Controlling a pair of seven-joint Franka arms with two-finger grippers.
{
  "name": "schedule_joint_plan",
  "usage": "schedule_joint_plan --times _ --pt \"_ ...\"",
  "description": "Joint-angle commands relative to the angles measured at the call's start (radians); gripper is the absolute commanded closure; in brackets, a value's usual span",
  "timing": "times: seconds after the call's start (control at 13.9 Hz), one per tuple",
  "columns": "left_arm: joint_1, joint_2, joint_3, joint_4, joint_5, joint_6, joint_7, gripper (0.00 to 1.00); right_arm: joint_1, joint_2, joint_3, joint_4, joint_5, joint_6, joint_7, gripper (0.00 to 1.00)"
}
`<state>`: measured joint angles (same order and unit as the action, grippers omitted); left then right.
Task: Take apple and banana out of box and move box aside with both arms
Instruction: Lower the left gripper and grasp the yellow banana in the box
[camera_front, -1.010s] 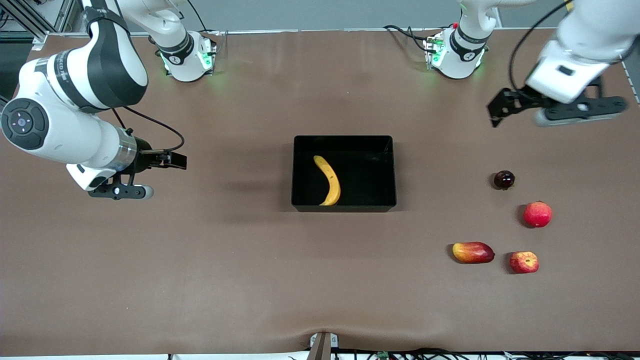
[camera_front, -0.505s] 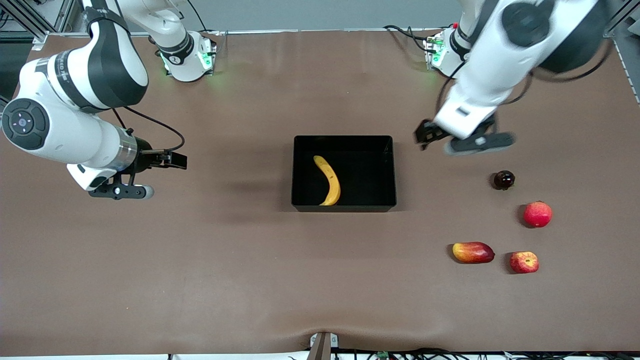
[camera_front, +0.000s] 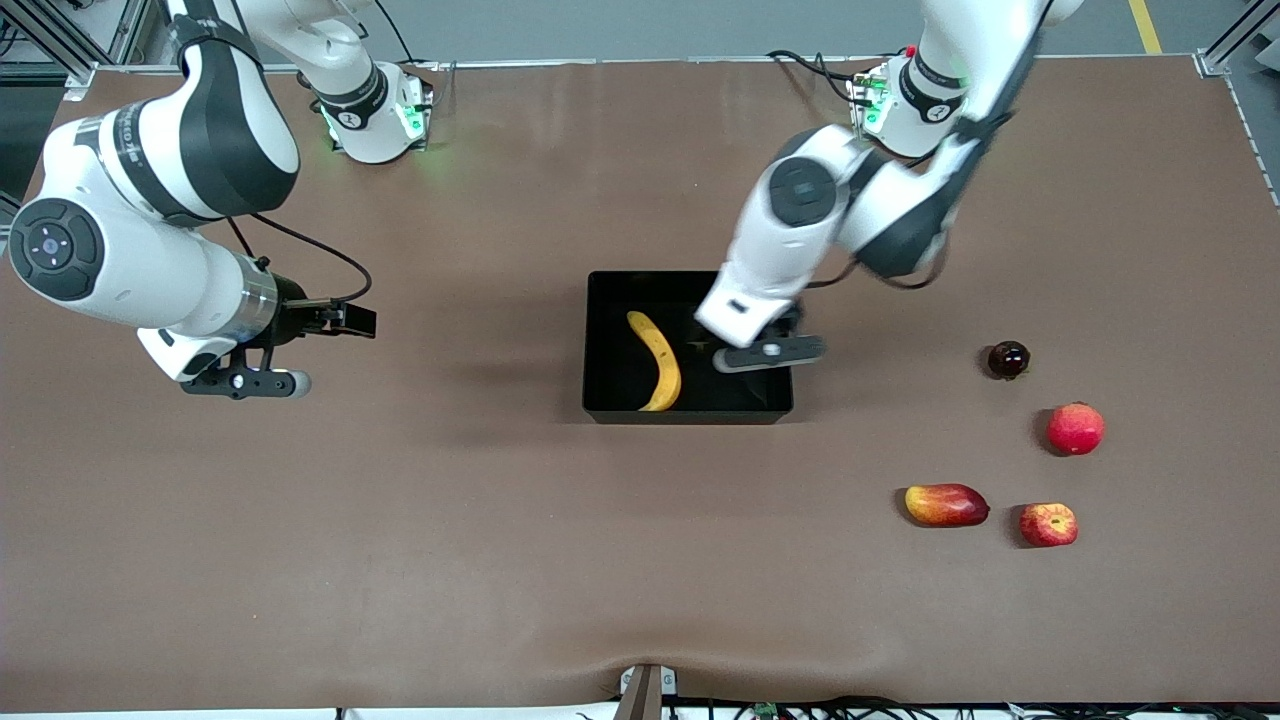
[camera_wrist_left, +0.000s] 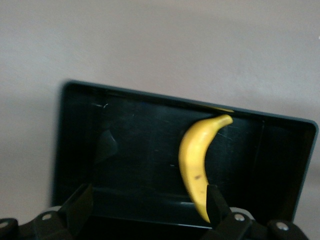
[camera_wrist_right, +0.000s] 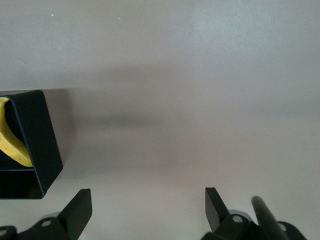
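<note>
Left hand (camera_front: 745, 345) now over box (camera_front: 600, 340) with banana (camera_front: 657, 362), fingers spread; right hand (camera_wrist_right: 145, 210) released, waiting.

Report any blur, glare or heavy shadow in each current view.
Front view: sharp except for some blur on the moving left arm, soft arm shadows on the table. Left wrist view: slightly soft; the box interior is glossy with faint reflections around the banana. Right wrist view: a diffuse shadow band on the table.

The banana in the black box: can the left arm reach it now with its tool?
Probably yes. The left tool hangs open over the box, and the banana lies alone and uncovered inside, nothing between them. The upright walls might limit a low approach, so coming from above seems best.
</note>
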<state>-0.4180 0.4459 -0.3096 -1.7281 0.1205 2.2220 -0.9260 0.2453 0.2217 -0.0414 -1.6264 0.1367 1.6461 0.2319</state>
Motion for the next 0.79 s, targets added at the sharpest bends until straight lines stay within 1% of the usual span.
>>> schedule_joint_plan --times 0.0,0.14,0.22,0.36,0.5,0.72 --pt "-0.056 0.152 0.001 0.146 0.083 -0.015 -0.068 0.00 0.003 -0.002 0.005 -0.016 0.004 0.020 0.013 0.00" --pt "-0.106 0.236 0.010 0.198 0.090 -0.010 -0.094 0.00 0.005 -0.002 0.006 -0.016 0.004 0.020 0.013 0.00" --pt "-0.111 0.258 0.013 0.202 0.090 -0.007 -0.093 0.00 0.005 -0.002 0.005 -0.016 0.006 0.020 0.013 0.00" --pt "-0.114 0.301 0.012 0.202 0.088 0.039 -0.102 0.00 0.005 -0.002 0.005 -0.016 0.004 0.020 0.013 0.00" --pt "-0.125 0.333 0.013 0.193 0.091 0.123 -0.100 0.00 0.005 -0.002 0.006 -0.016 0.004 0.020 0.013 0.00" --pt "-0.131 0.387 0.013 0.194 0.091 0.168 -0.100 0.00 0.005 -0.002 0.006 -0.020 0.006 0.020 0.013 0.00"
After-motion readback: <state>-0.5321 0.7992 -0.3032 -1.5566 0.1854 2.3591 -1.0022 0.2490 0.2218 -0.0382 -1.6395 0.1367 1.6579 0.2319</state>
